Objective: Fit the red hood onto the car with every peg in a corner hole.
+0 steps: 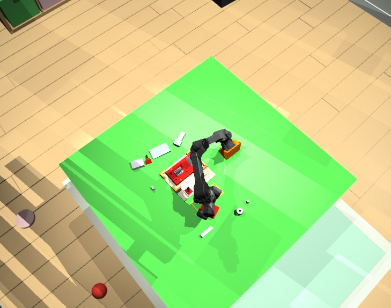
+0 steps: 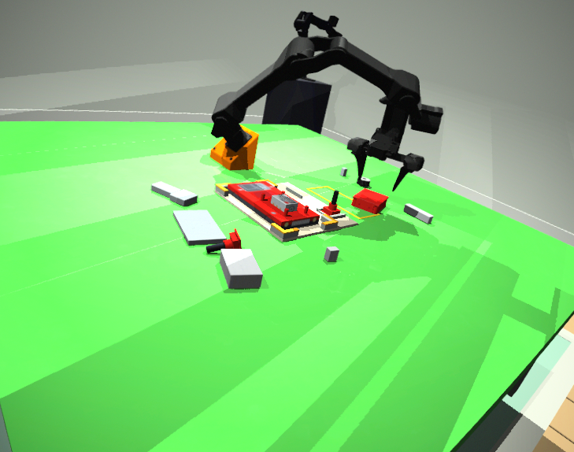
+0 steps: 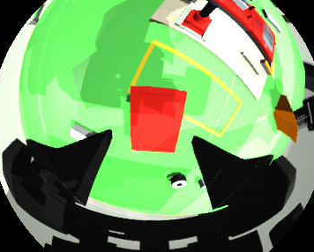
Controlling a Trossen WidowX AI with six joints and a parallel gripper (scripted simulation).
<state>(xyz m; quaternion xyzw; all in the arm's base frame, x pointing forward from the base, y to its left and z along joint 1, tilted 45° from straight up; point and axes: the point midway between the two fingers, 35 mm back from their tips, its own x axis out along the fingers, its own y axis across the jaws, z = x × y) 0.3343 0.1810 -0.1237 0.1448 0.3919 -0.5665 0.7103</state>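
The red hood (image 1: 215,212) (image 2: 369,200) (image 3: 157,121) lies on the green table, overlapping a corner of the yellow outline (image 3: 231,121). My gripper (image 2: 377,185) (image 3: 153,137) is wide open and empty above the hood, with fingers pointing down and not touching it. In the wrist view, the hood shows between and beyond the fingertips; its corner holes cannot be made out. The red chassis (image 1: 176,178) (image 2: 250,196) sits in the jig (image 1: 205,177) (image 2: 253,220) with the grey engine block (image 1: 178,171) (image 2: 284,201) on its deck. Red pegs (image 2: 306,209) stand around the engine.
A red piece with a black stick (image 1: 188,190) (image 2: 331,209) stands upright on the jig board beside the chassis. A white bar (image 1: 206,231) (image 2: 417,213) and a wheel (image 1: 240,211) (image 3: 179,182) lie near the hood. A grey block (image 2: 241,269) and pale plate (image 2: 199,227) lie beyond the jig.
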